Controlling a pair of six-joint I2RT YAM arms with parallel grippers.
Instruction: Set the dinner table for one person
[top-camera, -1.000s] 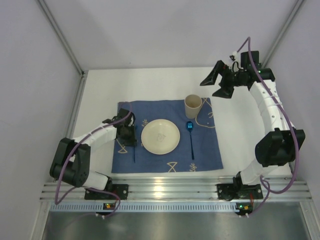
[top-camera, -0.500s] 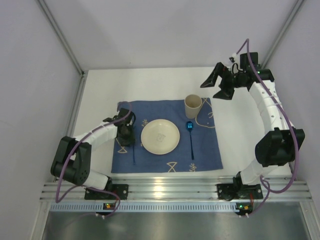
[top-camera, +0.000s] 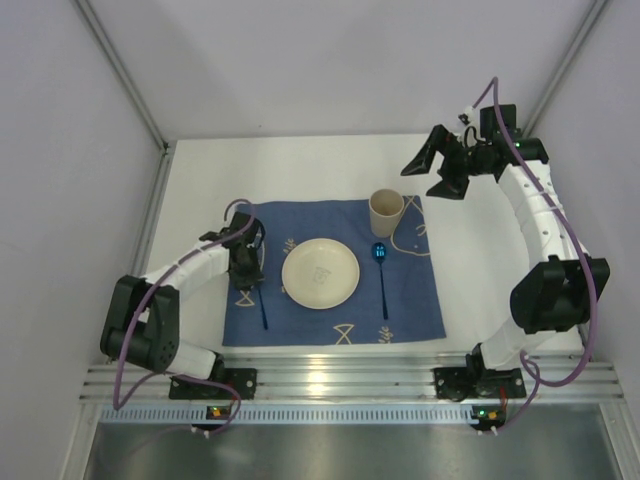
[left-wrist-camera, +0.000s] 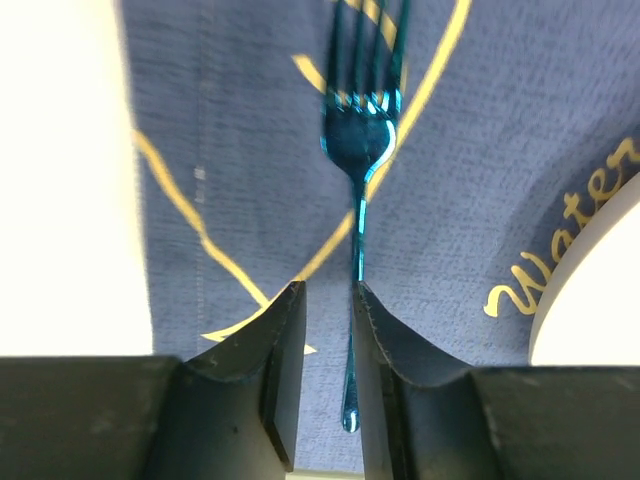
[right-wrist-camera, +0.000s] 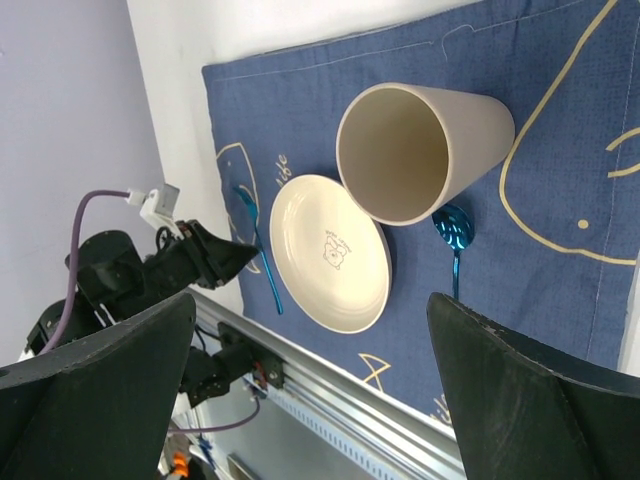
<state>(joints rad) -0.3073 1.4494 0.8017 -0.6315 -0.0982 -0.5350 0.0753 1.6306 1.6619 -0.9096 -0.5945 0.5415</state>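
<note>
Left wrist crops the fork (left-wrist-camera: 358, 150) at its tines; left tool (left-wrist-camera: 328, 292) slightly parted around handle, right tool (top-camera: 417, 180) wide.

Left claw (left-wrist-camera: 328, 295) low, ajar; right claw (top-camera: 420, 177) wide.

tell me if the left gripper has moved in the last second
Yes: the left gripper moved to the left, judged against the plate, uncovering more of the fork.

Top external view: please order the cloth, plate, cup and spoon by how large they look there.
1. Cloth
2. Plate
3. Cup
4. Spoon
The last pair is unsure: the spoon is longer than the cup, but much thinner.
</note>
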